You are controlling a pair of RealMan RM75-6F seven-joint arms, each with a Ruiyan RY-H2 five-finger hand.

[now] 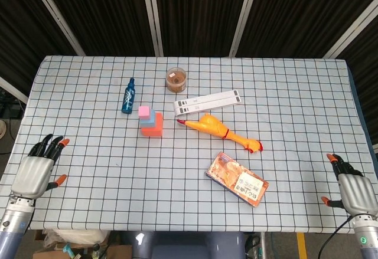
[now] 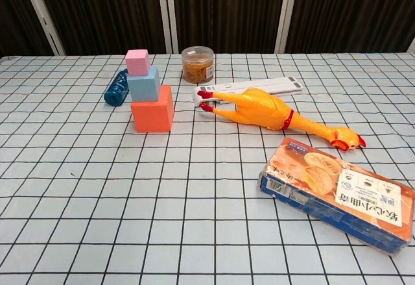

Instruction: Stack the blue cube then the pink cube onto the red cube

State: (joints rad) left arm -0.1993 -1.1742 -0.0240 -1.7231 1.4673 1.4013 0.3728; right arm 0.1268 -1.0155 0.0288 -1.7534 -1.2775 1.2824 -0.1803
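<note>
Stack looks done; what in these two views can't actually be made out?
- Blue bottle: chest view, the blue cube and pink cube hide its neck end.
- White strip: head view, print too small to read.
- Both hands: outside the chest view.
- Right hand: head view, wrist cut by the bottom edge.
- Left hand: palm side faces away.

Chinese characters on the snack packet [image 2: 343, 192], legible in the chest view.

The head view looks steeply down from high above the table's near edge, taking in the whole table [image 1: 295, 94]. The chest view sits low and close, facing the far edge. Both share the cube stack [image 1: 150, 121] [image 2: 148, 100] and rubber chicken [image 1: 221, 131] [image 2: 272, 113].
</note>
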